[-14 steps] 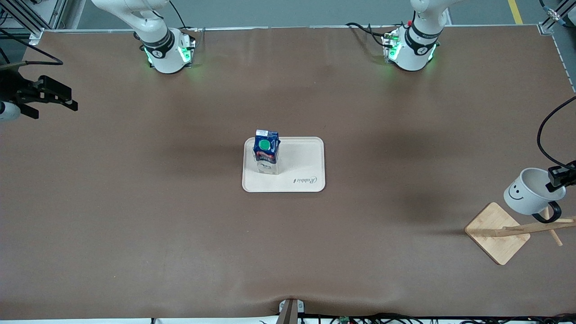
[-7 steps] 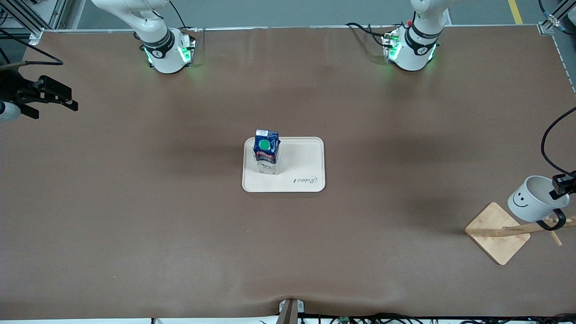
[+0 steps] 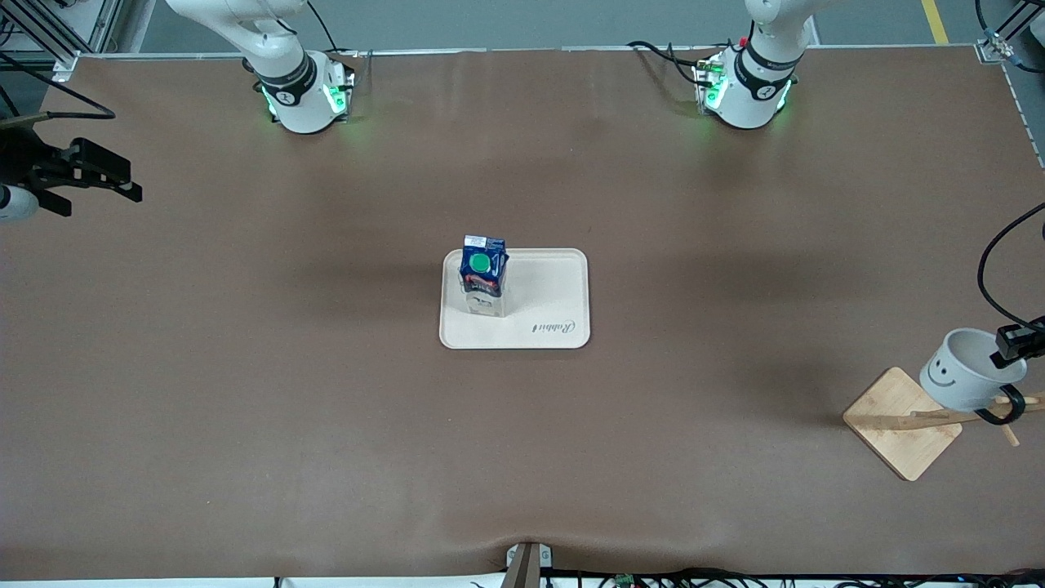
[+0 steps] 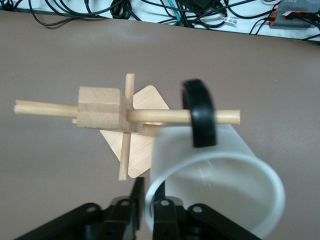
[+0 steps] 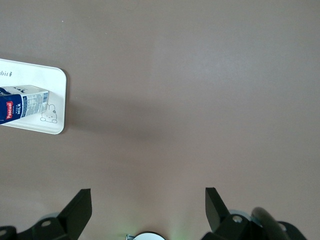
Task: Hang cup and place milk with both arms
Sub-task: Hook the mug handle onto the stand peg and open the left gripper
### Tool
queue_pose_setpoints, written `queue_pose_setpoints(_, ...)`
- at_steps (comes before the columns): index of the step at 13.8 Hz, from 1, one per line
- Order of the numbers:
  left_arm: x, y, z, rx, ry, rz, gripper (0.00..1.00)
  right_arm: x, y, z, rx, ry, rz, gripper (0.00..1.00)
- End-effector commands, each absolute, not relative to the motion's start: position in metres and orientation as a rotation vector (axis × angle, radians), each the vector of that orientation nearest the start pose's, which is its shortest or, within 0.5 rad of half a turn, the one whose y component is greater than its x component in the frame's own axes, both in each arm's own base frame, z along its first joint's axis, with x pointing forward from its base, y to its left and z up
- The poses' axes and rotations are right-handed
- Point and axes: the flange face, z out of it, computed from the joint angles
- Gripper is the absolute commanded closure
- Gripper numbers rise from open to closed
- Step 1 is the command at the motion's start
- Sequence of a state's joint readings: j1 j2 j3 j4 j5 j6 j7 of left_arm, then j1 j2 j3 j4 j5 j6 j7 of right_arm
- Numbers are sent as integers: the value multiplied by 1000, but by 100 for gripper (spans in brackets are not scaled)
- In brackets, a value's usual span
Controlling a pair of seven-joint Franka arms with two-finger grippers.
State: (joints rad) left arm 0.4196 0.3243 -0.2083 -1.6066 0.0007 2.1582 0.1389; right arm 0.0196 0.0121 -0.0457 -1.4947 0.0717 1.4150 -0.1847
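Observation:
The white cup (image 3: 966, 376) with a smiley face hangs tilted at the wooden rack (image 3: 922, 419) near the left arm's end of the table. My left gripper (image 3: 1015, 343) is starting to open on the cup's rim (image 4: 155, 192). The cup's black handle (image 4: 199, 120) is looped over a peg of the rack (image 4: 100, 107). The milk (image 3: 482, 273) stands upright on the cream tray (image 3: 547, 302) at the table's middle; it also shows in the right wrist view (image 5: 22, 106). My right gripper (image 3: 86, 175) is open and empty, waiting over the right arm's end of the table; its own view (image 5: 148, 210) shows mostly bare table.
The rack's square wooden base (image 3: 894, 420) lies on the brown table, with pegs sticking out sideways. The tray's corner (image 5: 55, 100) shows in the right wrist view. Cables (image 4: 165, 12) run along the table's edge.
My left gripper has brought the cup down toward the rack, and the handle now sits over the peg. The right arm and the milk have not moved.

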Motion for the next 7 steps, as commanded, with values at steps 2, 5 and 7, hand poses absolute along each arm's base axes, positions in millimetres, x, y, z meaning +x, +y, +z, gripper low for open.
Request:
queue_pose_setpoints(2,670,153,497,-3135,-100,-481,0,544,-8,641,-3031,-230,132,0)
queue_pose_setpoints(5,670,141,511,-3139,-80,-475,0,544,-11,642,-3027,-222,128,0)
queue_pose_setpoints(7,672,122,526,-3164,-51,-438,0,544,-11,642,-3020,-220,126,0)
